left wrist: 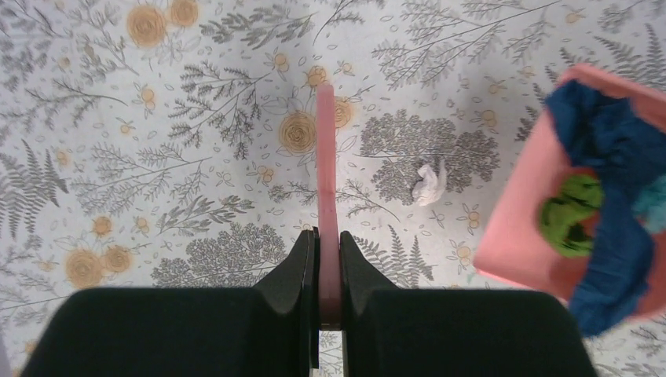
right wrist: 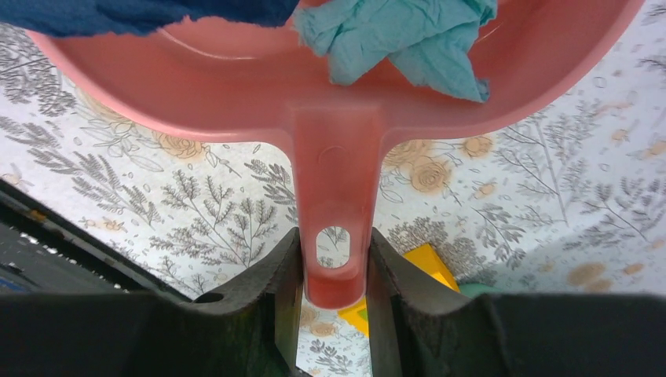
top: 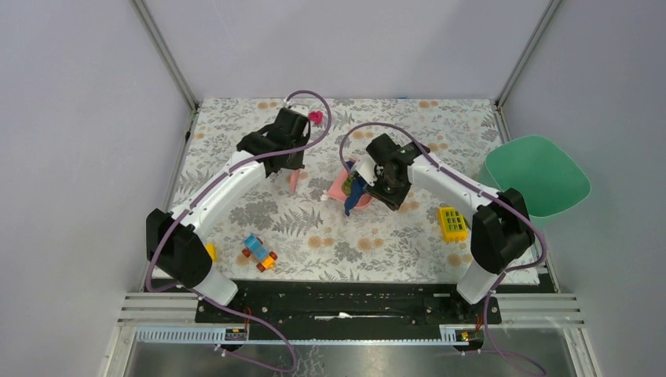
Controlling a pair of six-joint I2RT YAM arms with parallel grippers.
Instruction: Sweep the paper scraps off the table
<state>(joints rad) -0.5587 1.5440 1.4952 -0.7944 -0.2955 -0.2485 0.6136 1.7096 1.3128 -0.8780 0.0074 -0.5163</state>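
Note:
My left gripper [left wrist: 328, 237] is shut on a thin pink sweeper blade [left wrist: 326, 157] that points down onto the table [top: 408, 118]; in the top view this gripper [top: 289, 162] is left of the dustpan. A white paper scrap [left wrist: 429, 185] lies just right of the blade. My right gripper [right wrist: 334, 245] is shut on the handle of the pink dustpan [right wrist: 236, 86], seen mid-table in the top view [top: 339, 188]. The pan holds dark blue [left wrist: 605, 141], green [left wrist: 569, 214] and teal [right wrist: 400, 39] scraps. A magenta scrap [top: 316, 117] lies at the far side behind my left gripper.
A green bin [top: 542, 177] sits off the table's right edge. A yellow grid-topped block [top: 451, 224] lies near the right arm. Colourful toy bricks [top: 259, 253] lie near the front left, with a small yellow piece [top: 210, 251] by the left arm base.

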